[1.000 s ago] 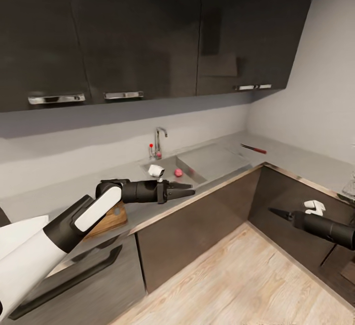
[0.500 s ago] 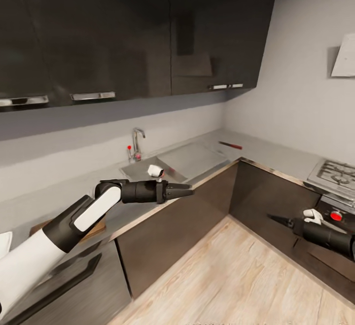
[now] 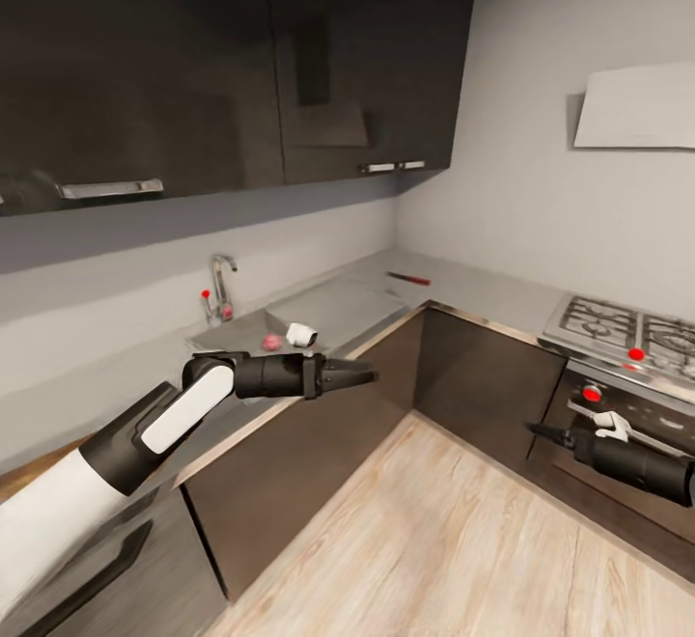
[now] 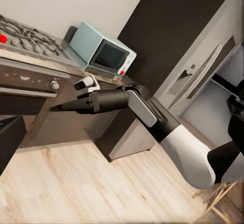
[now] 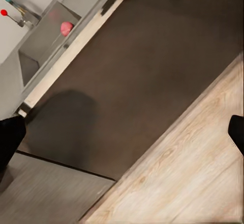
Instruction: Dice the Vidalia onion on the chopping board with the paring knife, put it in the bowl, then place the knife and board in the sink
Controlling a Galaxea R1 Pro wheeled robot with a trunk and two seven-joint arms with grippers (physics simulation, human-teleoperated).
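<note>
The robot is on its approach; nothing is grasped. The small pinkish-red Vidalia onion point(image 3: 272, 340) lies in the rectangular steel sink point(image 3: 241, 333), and the red-handled paring knife point(image 3: 409, 278) near the light grey countertop's point(image 3: 483, 294) back corner. The black left gripper point(image 3: 359, 376) and right gripper point(image 3: 537, 429) look wide open, empty. Next, I judge: close in and reach into the basin.

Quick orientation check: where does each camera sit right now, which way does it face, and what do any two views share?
Head view: high on the robot, facing the corner countertop, sink, knife; both arms show.
Left wrist view: on the left arm, facing the stove; the right gripper shows.
Right wrist view: on the right arm, facing cabinet fronts; dark fingertips at the edges.
Shared: head and right wrist views both show the pink onion.
</note>
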